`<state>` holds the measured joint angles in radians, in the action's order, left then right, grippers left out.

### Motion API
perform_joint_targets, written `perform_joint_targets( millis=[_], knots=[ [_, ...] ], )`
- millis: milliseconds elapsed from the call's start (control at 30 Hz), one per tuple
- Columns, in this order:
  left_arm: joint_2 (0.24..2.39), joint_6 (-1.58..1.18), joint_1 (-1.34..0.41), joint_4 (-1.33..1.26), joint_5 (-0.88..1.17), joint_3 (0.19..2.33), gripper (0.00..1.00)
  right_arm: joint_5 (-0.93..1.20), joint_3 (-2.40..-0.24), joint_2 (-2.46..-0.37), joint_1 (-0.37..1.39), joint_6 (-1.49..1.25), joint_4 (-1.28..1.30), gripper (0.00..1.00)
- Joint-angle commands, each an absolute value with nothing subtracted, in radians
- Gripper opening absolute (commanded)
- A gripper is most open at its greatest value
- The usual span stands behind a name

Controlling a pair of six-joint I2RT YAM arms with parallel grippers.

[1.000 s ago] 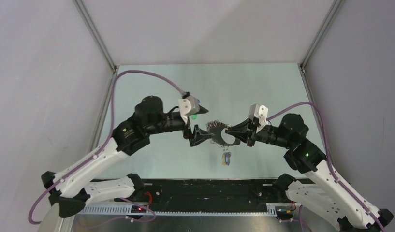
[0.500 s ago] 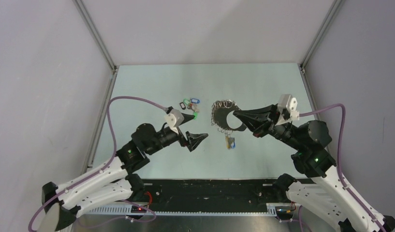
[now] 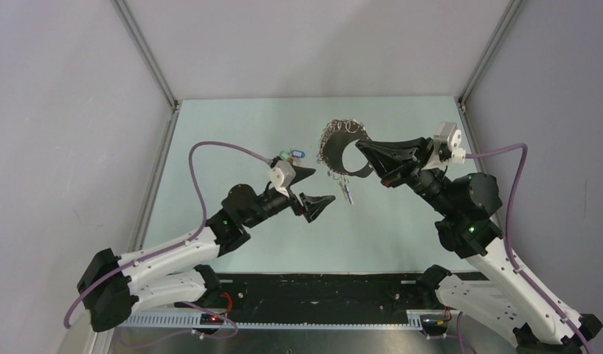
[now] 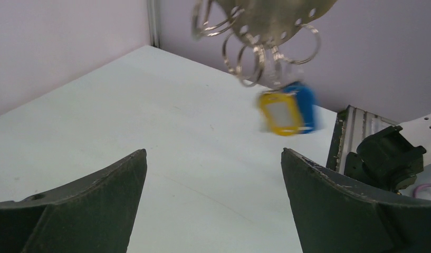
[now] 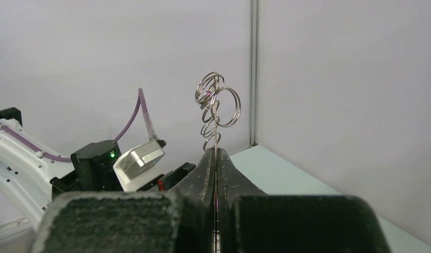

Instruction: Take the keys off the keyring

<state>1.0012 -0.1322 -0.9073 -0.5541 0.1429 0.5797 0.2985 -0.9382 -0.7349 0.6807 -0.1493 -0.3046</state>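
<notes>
My right gripper is shut on the keyring, a large dark loop fringed with small silvery rings, and holds it up above the table. In the right wrist view the keyring stands edge-on between my shut fingers. A key with blue and yellow tags hangs from the loop's lower edge; in the left wrist view this key hangs blurred under the keyring. My left gripper is open and empty, just left of the hanging key. A cluster of loose keys with green and blue tags lies on the table.
The pale green table is bounded by grey walls with metal corner posts. A purple cable arcs over the left arm. The black base rail runs along the near edge.
My right gripper has lifted the keyring up and back. My left gripper let go of the ring, drew back, then moved right toward the hanging key, open.
</notes>
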Motion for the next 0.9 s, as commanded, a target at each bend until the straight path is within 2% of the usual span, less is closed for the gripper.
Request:
perform_joint_targets(
  millis=[0,167,300,467,533,700,767,800,833,867],
  knots=[
    [1.043,-0.114,-0.904,-0.715,0.206,0.651,1.00,0.251,-0.981,-0.741,0.679,-0.167,-0.436,0.00],
    [1.107,-0.103,-0.904,-0.784,0.286,0.680,1.00,0.236,-0.981,-0.745,0.679,-0.167,-0.447,0.00],
    [1.149,-0.117,-0.904,-0.832,0.255,0.701,0.98,0.232,-0.981,-0.753,0.679,-0.167,-0.453,0.00],
    [1.209,-0.149,-0.905,-0.872,0.283,0.739,0.76,0.215,-0.980,-0.754,0.679,-0.183,-0.461,0.00],
    [1.221,-0.155,-0.904,-0.890,0.296,0.744,0.71,0.205,-0.980,-0.751,0.679,-0.186,-0.465,0.00],
    [1.230,-0.162,-0.904,-0.927,0.292,0.728,0.70,0.176,-0.981,-0.730,0.678,-0.188,-0.462,0.00],
    [1.235,-0.168,-0.904,-0.935,0.285,0.724,0.60,0.161,-0.981,-0.722,0.679,-0.190,-0.452,0.00],
    [1.237,-0.171,-0.905,-0.938,0.286,0.722,0.50,0.157,-0.981,-0.719,0.680,-0.191,-0.445,0.00],
    [1.243,-0.174,-0.905,-0.940,0.293,0.723,0.32,0.147,-0.980,-0.712,0.680,-0.192,-0.442,0.00],
    [1.246,-0.176,-0.905,-0.941,0.298,0.725,0.22,0.133,-0.980,-0.705,0.679,-0.193,-0.434,0.00]
  ],
)
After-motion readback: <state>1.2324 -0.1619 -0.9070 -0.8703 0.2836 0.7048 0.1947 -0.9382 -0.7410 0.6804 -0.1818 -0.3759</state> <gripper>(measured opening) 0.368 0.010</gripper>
